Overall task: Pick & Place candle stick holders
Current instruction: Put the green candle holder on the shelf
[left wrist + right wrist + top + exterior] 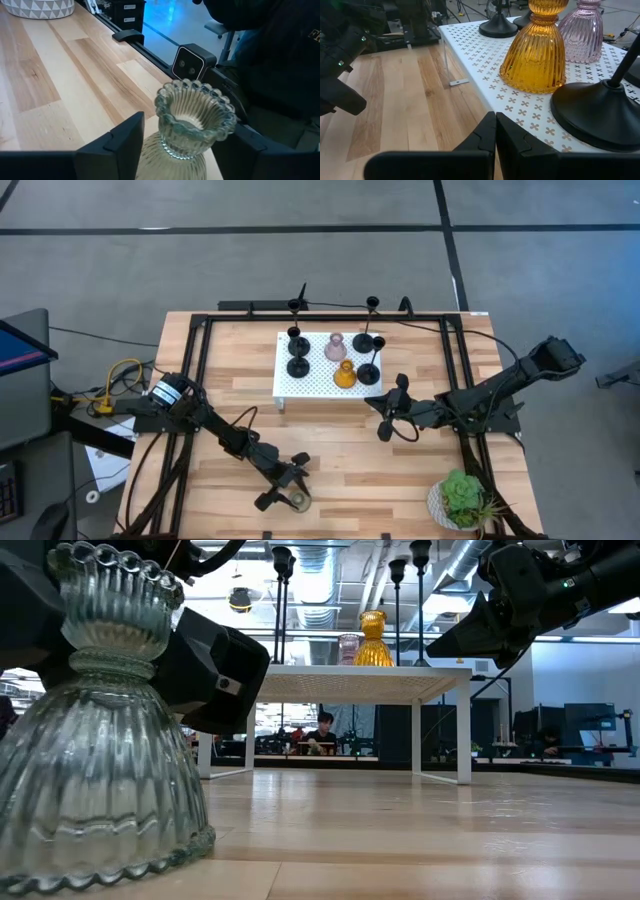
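**Left gripper straddles the pale green holder at the near edge**

The left gripper (285, 483) sits low over the near edge of the tabletop (340, 450), fingers spread wide with one dark finger (117, 145) on each side of the pale green candle stick holder (298, 501). In the left wrist view the holder's beaded rim (196, 112) stands in the gap between them, apart from both, so nothing is gripped yet. The holder stands upright on its broad ribbed base, long axis vertical, so I judge that the coming move turns on closing level across its narrow neck.

The white perforated platform (300, 385) stands well apart, toward the far side of the tabletop. It carries the amber holder (344, 374), the pink holder (336, 347) and the black stemmed holders (297, 366), all upright. The left arm is plainly the nearer one to the green holder.

The right gripper (392, 412) waits just beside the platform's near right corner. Its fingers are pressed together, empty, in the right wrist view, pointing at the platform edge near the amber holder.

A potted plant (462, 498) sits at the near right corner.
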You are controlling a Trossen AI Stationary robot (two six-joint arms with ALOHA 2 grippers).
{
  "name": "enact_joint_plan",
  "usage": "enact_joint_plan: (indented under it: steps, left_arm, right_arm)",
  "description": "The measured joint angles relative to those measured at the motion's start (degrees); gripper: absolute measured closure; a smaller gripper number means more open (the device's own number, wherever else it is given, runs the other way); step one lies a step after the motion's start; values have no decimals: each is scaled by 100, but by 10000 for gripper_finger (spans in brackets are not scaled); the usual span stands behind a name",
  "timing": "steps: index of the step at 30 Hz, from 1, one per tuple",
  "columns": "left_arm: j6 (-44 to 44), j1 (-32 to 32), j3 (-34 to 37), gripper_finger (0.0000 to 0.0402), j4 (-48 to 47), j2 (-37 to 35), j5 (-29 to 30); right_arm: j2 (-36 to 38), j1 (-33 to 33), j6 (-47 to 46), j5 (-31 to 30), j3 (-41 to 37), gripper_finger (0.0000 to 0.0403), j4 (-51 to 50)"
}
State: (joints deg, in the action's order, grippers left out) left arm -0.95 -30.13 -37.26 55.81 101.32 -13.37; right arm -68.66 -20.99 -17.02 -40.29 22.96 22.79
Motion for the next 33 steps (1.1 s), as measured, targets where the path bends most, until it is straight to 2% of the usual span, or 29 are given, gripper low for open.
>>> enact_joint_plan:
  steps: [10, 17, 20, 26, 33]
  left_arm:
    - [-8, 0, 0, 240, 7, -2, 4]
    - [-400, 133, 9, 258, -165, -209, 9]
    - [-407, 135, 11, 259, -554, -590, 221]
    - [-146, 138, 11, 257, -2111, -1677, 1108]
    - [225, 422, 11, 257, -2790, -2881, 1771]
  right_arm:
    - [0, 0, 0, 0, 0, 403, -1]
    - [0, 0, 2, 0, 0, 403, -10]
    - [2, 0, 2, 0, 0, 403, -39]
    - [2, 0, 46, 0, -2, 403, -68]
    - [2, 0, 48, 0, -2, 403, -136]
